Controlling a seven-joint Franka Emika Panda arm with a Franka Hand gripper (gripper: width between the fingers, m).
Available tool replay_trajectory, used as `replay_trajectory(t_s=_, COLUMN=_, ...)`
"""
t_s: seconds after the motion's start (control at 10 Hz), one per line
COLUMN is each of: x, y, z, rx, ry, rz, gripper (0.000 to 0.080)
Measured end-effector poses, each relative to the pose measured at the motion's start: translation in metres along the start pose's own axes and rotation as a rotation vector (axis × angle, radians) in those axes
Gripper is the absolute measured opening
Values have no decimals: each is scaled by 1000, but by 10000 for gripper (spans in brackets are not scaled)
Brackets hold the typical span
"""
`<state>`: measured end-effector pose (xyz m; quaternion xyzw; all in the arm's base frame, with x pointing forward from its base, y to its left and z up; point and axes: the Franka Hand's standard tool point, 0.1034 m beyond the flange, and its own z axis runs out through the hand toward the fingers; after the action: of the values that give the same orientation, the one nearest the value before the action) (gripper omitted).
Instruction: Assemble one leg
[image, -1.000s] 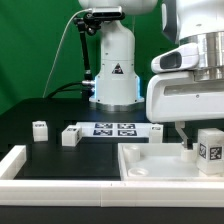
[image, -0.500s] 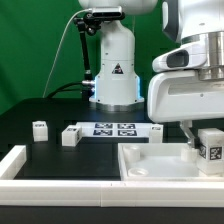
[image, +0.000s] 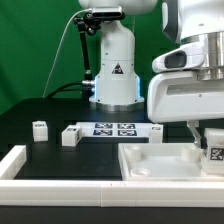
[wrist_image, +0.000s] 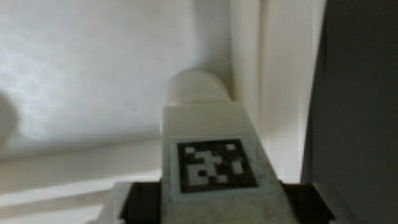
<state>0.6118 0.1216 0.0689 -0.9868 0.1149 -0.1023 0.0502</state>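
Note:
My gripper is shut on a leg, a small white block with a marker tag, at the exterior view's right edge, over the large white panel. In the wrist view the leg stands between my dark fingers, tag facing the camera, its rounded tip toward the panel near its edge. Whether the leg touches the panel I cannot tell. Two more legs stand on the black table at the left, and a third stands behind the panel.
The marker board lies on the table in front of the robot base. A white rail runs along the front left. The arm's bulky white body hangs over the panel.
The gripper has closed on the leg; the leg is now partly cut off by the frame's edge.

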Motion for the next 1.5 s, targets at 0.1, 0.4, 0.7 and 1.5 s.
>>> replay_trajectory(t_s=0.1, x=0, y=0, z=0, rx=-3, ry=9, rz=121, gripper=292)
replay_trajectory(t_s=0.4, x=-1, y=2, z=1, rx=-1, ry=19, rz=480, gripper=292)
replay_trajectory(t_s=0.7, x=-3, y=0, z=1, rx=15, ry=11, rz=832, gripper=294)
replay_trajectory(t_s=1.5, x=-1, y=1, z=1, rx=39, ry=2, rz=1372, gripper=488)
